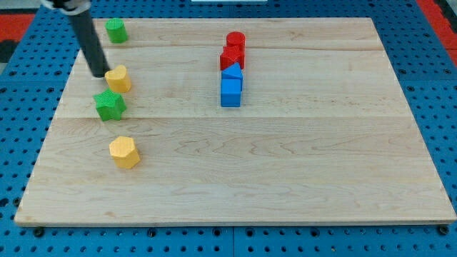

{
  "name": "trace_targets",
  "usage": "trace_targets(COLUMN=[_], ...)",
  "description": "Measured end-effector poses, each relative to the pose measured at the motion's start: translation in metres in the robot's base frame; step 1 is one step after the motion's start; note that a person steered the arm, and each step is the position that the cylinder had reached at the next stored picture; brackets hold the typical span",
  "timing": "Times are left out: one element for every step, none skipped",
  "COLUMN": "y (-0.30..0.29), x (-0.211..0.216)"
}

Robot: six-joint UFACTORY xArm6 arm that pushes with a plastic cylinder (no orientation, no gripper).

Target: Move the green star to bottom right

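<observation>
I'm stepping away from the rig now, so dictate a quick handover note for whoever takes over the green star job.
My tip is down on the board, just left of a yellow block and above the green star, apparently not touching the star.
The green star sits at the view's left, mid-height.
Done: nothing visible; the star is far from the bottom right.
Left: get my tip to the star's upper left, then push it to the bottom-right corner, passing above the other yellow block.

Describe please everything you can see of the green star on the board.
The green star is a small, chunky block of solid matte green, lying flat on the wooden board near the view's left edge. Its points look rounded. The yellow block sits just above it, very close; I cannot tell if they touch. My tip is above it, beside that yellow block, not touching the star.
</observation>
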State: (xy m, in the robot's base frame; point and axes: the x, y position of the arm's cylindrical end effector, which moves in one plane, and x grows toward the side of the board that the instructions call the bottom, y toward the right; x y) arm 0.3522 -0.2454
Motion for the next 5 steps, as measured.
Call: trace_targets(y=[0.016, 0.085, 0.113, 0.113, 0.148], x=[0.067, 0.089, 0.086, 0.069, 0.096])
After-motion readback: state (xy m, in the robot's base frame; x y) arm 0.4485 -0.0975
